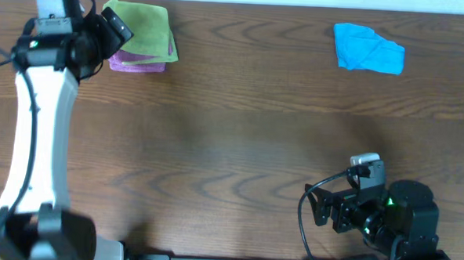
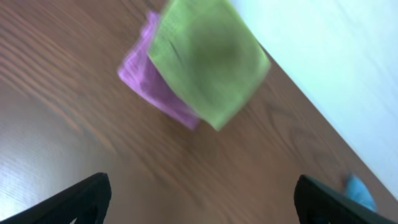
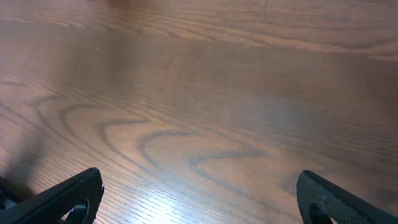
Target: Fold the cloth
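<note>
The lime-green cloth (image 1: 146, 30) lies folded into a small square at the table's back left, resting on a purple cloth (image 1: 133, 61). In the left wrist view the green cloth (image 2: 208, 59) covers most of the purple cloth (image 2: 142, 73). My left gripper (image 1: 115, 27) hovers at the cloth's left edge, jaws open and empty; its fingertips (image 2: 87, 199) frame bare wood in front of the stack. My right gripper (image 1: 316, 204) rests open near the front right edge, far from the cloth, with only bare wood between its fingers (image 3: 71, 199).
A crumpled bright blue cloth (image 1: 367, 50) lies at the back right, and a corner of this blue cloth (image 2: 360, 190) shows in the left wrist view. The wooden table (image 1: 232, 138) ends at a pale wall behind the stack.
</note>
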